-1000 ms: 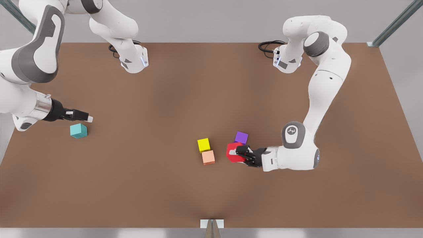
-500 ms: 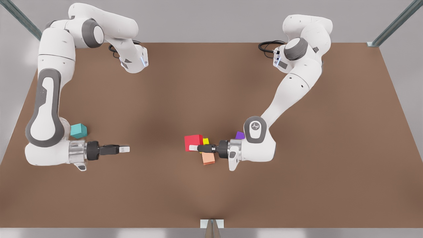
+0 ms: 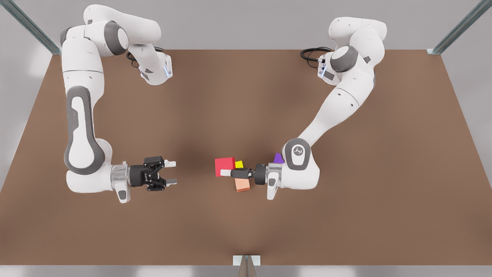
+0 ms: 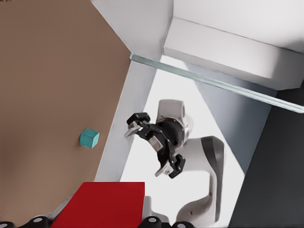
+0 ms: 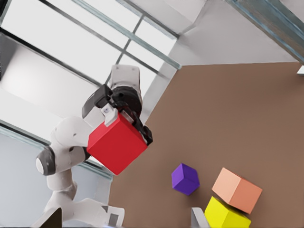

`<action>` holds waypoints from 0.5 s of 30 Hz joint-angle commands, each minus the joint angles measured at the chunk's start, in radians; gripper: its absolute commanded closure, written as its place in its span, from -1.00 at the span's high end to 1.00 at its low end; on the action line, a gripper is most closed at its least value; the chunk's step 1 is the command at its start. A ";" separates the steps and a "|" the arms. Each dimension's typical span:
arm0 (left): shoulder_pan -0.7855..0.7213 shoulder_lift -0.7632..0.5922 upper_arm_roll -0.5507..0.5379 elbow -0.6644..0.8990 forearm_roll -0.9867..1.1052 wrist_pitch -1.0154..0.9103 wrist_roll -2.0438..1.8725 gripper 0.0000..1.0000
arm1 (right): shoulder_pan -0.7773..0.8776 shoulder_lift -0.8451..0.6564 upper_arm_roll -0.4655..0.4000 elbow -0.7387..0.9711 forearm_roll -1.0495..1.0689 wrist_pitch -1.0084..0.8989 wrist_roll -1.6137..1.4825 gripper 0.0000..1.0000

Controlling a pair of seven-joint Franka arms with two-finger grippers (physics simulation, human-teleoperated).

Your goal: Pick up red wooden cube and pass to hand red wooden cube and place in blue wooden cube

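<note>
- Front view: the left gripper (image 3: 227, 172) is clamped on the red wooden cube (image 3: 225, 166), holding it out sideways above the middle of the bench, toward its near edge.
- The grip takes only the cube's side nearest that arm, probably so that the far faces stay free for the other gripper to take.
- The yellow cube (image 3: 239, 164), the salmon cube (image 3: 242, 185) and the purple cube (image 3: 278, 157) lie on the bench beneath and behind that gripper.
- The right gripper (image 3: 173, 172) faces the red cube at a like height, fingers spread wide with nothing between them, ready to receive it; a clear gap separates the two.
- The blue wooden cube (image 4: 89, 138) sits on the bench near its edge, well behind the right arm, in the left wrist view.
- Compared with half a second ago, the right gripper has come closer to the red cube and rolled, so its spread fingers now show. The red cube has barely moved.
</note>
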State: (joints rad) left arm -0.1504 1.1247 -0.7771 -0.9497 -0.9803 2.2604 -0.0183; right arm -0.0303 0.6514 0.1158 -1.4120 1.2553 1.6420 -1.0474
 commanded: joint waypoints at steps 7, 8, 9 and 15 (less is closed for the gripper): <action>0.000 0.003 0.004 0.000 0.005 -0.008 0.347 0.37 | 0.069 0.025 0.001 -0.005 0.136 0.130 -0.968 1.00; 0.002 0.003 0.004 0.000 0.000 -0.010 0.344 0.37 | 0.078 0.027 0.001 -0.005 0.151 0.139 -0.968 1.00; 0.002 0.003 0.004 0.000 -0.006 -0.010 0.327 0.37 | 0.078 0.027 0.001 -0.005 0.159 0.144 -0.968 1.00; -0.002 0.007 0.004 0.000 -0.040 -0.007 0.294 0.37 | 0.096 0.028 0.001 -0.005 0.245 0.156 -1.010 0.98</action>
State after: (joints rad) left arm -0.1516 1.1325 -0.7723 -0.9499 -1.0060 2.2541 0.1481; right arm 0.0659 0.6800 0.1164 -1.4182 1.4661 1.7719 -1.6016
